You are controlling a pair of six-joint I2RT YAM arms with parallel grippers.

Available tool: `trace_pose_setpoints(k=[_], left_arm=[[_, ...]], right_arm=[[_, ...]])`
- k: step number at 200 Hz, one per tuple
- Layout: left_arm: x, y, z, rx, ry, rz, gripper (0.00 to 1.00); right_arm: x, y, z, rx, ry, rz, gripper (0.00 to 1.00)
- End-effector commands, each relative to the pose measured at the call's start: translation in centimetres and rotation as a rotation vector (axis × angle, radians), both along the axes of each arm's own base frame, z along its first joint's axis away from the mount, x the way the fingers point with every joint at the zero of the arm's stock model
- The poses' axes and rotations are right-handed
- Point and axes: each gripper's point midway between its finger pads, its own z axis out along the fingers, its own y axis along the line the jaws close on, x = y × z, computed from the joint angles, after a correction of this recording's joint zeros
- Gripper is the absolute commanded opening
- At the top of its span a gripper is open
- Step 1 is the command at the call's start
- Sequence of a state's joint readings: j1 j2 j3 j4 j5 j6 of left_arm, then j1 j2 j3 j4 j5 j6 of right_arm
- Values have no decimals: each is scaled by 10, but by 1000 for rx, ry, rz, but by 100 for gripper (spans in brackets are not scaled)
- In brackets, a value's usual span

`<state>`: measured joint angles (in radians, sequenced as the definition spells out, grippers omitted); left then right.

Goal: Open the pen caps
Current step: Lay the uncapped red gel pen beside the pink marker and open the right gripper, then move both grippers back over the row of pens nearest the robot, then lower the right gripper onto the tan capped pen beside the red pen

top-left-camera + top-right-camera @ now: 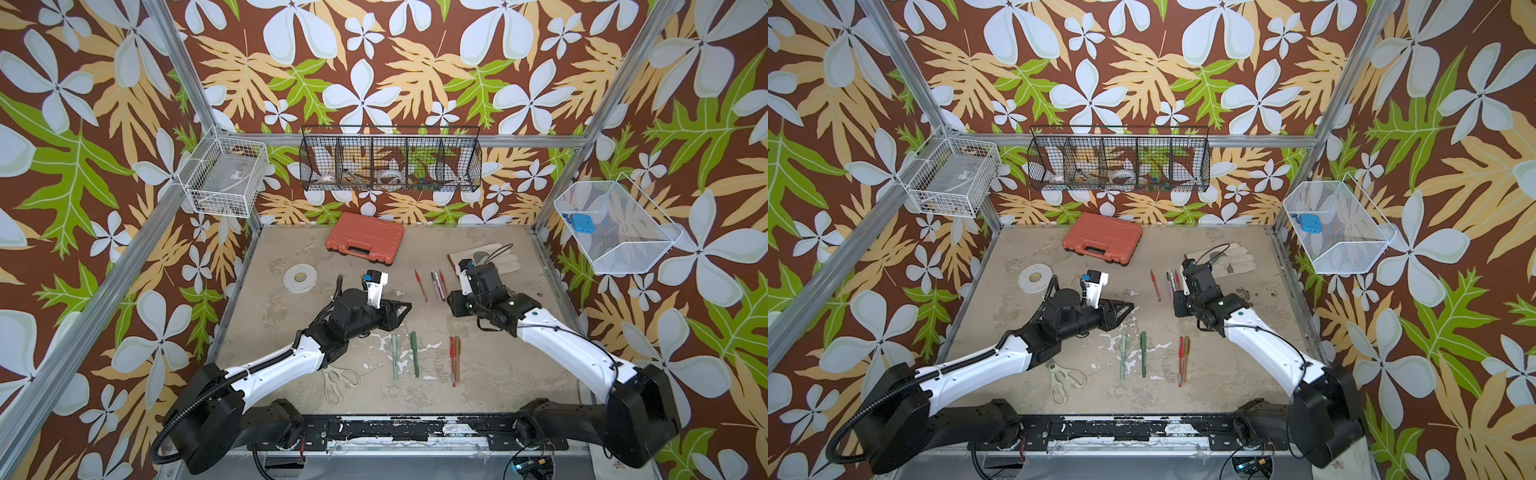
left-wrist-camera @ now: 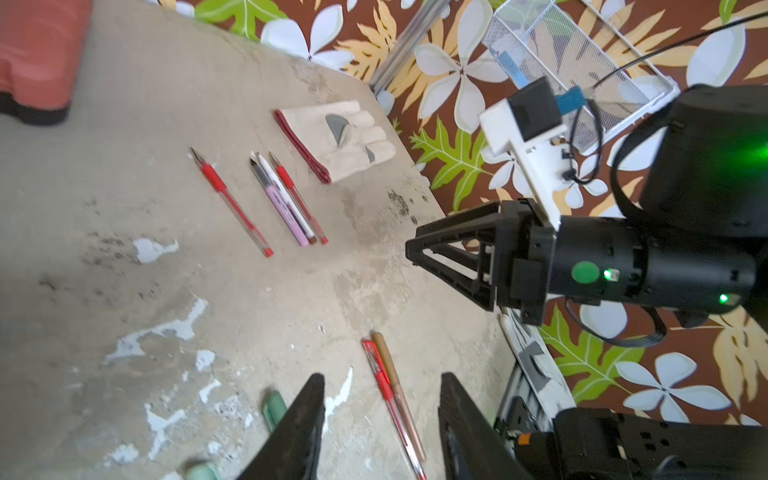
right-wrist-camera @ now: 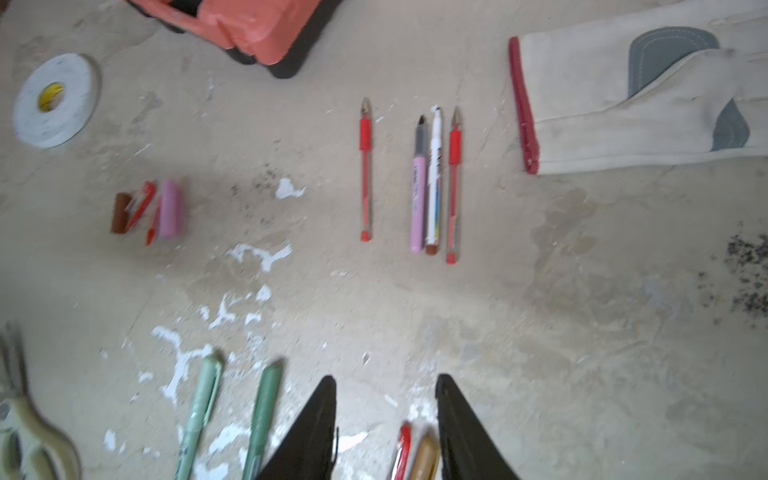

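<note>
Four loose pen caps [image 3: 147,214], one brown, two red and one pink, lie together on the table in the right wrist view. Four capped pens lie near the front: pale green [image 1: 395,357], dark green [image 1: 414,353], red [image 1: 452,359] and gold [image 1: 457,357]. Several uncapped pens [image 1: 436,284] lie further back. My left gripper [image 1: 405,309] hangs open and empty above the table, left of the uncapped pens; its fingers [image 2: 307,415] frame the red and gold pens below. My right gripper [image 3: 386,382] is open and empty, above the caps of the red pen [image 3: 403,444] and gold pen [image 3: 424,457].
An orange tool case [image 1: 365,237] lies at the back, with a white tape roll [image 1: 300,278] to the left and a work glove [image 1: 494,259] to the right. White-handled scissors [image 1: 338,382] lie at the front left. Wire baskets [image 1: 390,164] hang on the walls.
</note>
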<state>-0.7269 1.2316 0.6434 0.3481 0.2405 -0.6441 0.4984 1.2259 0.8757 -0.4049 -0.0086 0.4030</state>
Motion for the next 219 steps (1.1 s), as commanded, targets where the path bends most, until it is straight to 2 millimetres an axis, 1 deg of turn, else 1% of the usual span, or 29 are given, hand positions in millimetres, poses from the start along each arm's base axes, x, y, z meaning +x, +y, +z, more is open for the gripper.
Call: trace_pose_setpoints(k=[1, 14, 27, 45, 52, 82, 91, 102, 129, 141, 152, 167, 191, 201, 219], left_arm=[[-16, 2, -14, -12, 121, -14, 46], [-25, 4, -17, -6, 133, -24, 46], [-31, 8, -24, 20, 139, -20, 46], [-39, 5, -33, 42, 143, -44, 46], [-42, 4, -38, 50, 145, -56, 46], [-53, 0, -56, 48, 159, -111, 45], [-59, -5, -56, 35, 165, -154, 45], [-65, -11, -55, 31, 155, -191, 45], [-70, -15, -49, 20, 122, -216, 45], [-70, -15, -48, 24, 114, -216, 44], [-68, -14, -48, 27, 106, -209, 44], [-67, -13, -42, 25, 82, -203, 44], [-66, -11, -33, 20, 33, -204, 44], [-65, -10, -31, 19, 10, -195, 44], [-63, -7, -34, 32, 7, -180, 44]], right_arm=[[-34, -4, -15, 64, 87, -65, 39], [-49, -3, -22, 79, 109, -74, 38], [-60, -2, -30, 53, 124, -79, 37], [-74, 0, -42, 7, 142, -85, 37], [-80, -1, -50, -5, 153, -88, 38], [-96, -15, -83, -46, 212, -120, 37], [-100, -17, -90, -53, 228, -122, 37], [-103, -19, -95, -55, 237, -124, 37], [-108, -22, -105, -64, 253, -122, 35], [-108, -21, -105, -62, 252, -111, 34], [-108, -20, -101, -54, 234, -102, 33], [-102, -17, -85, -17, 168, -80, 33], [-89, -19, -55, 15, 36, -92, 36], [-87, -22, -49, 15, 15, -101, 37], [-87, -24, -41, 13, -3, -100, 37]])
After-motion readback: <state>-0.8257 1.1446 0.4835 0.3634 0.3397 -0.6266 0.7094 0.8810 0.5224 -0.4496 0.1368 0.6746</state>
